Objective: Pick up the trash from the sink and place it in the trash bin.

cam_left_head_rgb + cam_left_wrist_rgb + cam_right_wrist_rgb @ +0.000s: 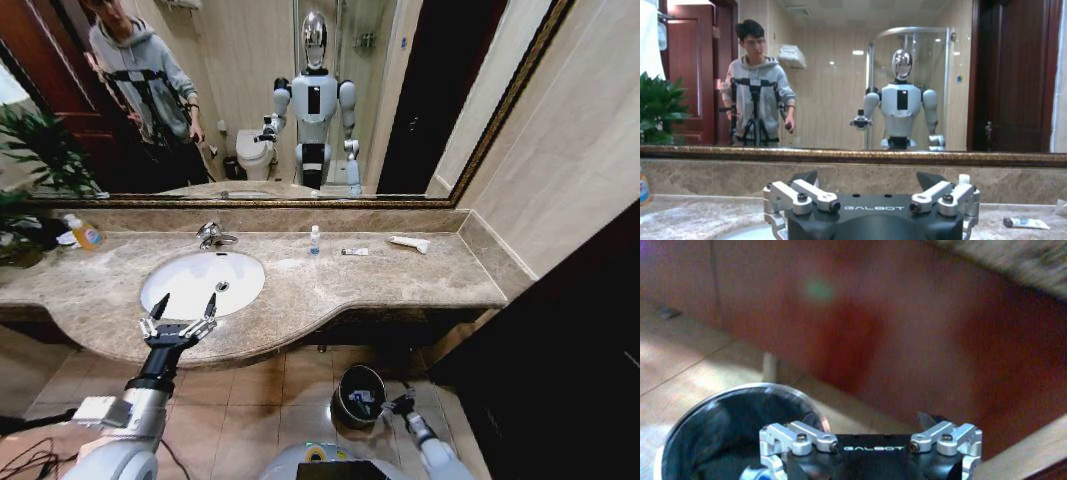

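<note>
Since both arms sit low in my head view, I log them first. My right gripper [397, 403] hangs at the 3 o'clock rim of the trash bin [345, 385] on the floor tiles, fingers spread with nothing between them; in the right wrist view the bin's dark mouth [713, 430] lies just under those tips. A small blue-and-white bit [362, 397] rests inside the bin.

My left gripper [183, 305] hovers above the front counter edge, at 6 o'clock of the sink [170, 285], fingers spread wide and empty. The basin looks bare apart from its drain [222, 286]; I see no trash in it.

Farther back on the marble counter [420, 280], the remaining pieces run along the mirror side: a tiny white-capped bottle [314, 239] upright, a short tube [354, 251], then a white tube [409, 243], both lying with long axes roughly 9-to-3. From the left gripper they lie toward 1–2 o'clock, past the basin. Judgement: the left arm is the nearer one, the bottle closest; the right is down at the bin. The orange soap bottle [84, 232] at 10 o'clock is not trash.
</note>
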`<state>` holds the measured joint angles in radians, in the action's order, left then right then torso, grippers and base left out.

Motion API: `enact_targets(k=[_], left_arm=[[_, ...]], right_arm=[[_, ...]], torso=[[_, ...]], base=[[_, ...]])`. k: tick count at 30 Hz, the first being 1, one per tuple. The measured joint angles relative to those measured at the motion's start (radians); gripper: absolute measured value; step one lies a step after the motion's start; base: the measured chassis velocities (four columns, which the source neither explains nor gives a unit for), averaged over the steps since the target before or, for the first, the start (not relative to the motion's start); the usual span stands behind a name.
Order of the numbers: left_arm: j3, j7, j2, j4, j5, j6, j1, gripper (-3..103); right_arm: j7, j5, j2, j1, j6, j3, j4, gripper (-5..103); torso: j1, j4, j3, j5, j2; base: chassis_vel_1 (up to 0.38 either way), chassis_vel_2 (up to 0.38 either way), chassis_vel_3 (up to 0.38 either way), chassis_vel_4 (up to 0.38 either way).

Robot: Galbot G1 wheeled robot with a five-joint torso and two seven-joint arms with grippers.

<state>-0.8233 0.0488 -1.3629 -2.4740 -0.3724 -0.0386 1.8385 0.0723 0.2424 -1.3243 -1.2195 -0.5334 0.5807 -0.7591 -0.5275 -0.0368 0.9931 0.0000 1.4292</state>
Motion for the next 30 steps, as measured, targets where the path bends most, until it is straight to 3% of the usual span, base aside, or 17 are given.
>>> enact_targets(k=[8,15,28,30], left_arm=[[0.0,0.0,0.0,0.0,0.0,0.0,0.0,100],[0.0,0.0,0.0,0.0,0.0,0.0,0.0,100],[0.0,0.0,0.0,0.0,0.0,0.0,0.0,100],[0.0,0.0,0.0,0.0,0.0,0.0,0.0,100]], right_arm=[[-0.047,-0.104,0.027,-0.102,0.002,0.03,-0.167,100],[-0.098,-0.279,0.018,-0.288,0.108,0.091,-0.533,100],[-0.128,-0.337,-0.048,-0.514,0.179,0.272,-0.98,100],[-0.126,-0.367,-0.046,-0.519,0.214,0.292,-1.125,100]], torso=[[0.0,0.0,0.0,0.0,0.0],[0.0,-0.0001,0.0,-0.0003,0.0],[0.0,0.0002,0.0,0.0,0.0],[0.0,0.0002,0.0,-0.0002,0.0]], base=[[0.0,0.0,0.0,0.0],[0.0,0.0,0.0,0.0],[0.0,0.0,0.0,0.0],[0.0,0.0,0.0,0.0]])
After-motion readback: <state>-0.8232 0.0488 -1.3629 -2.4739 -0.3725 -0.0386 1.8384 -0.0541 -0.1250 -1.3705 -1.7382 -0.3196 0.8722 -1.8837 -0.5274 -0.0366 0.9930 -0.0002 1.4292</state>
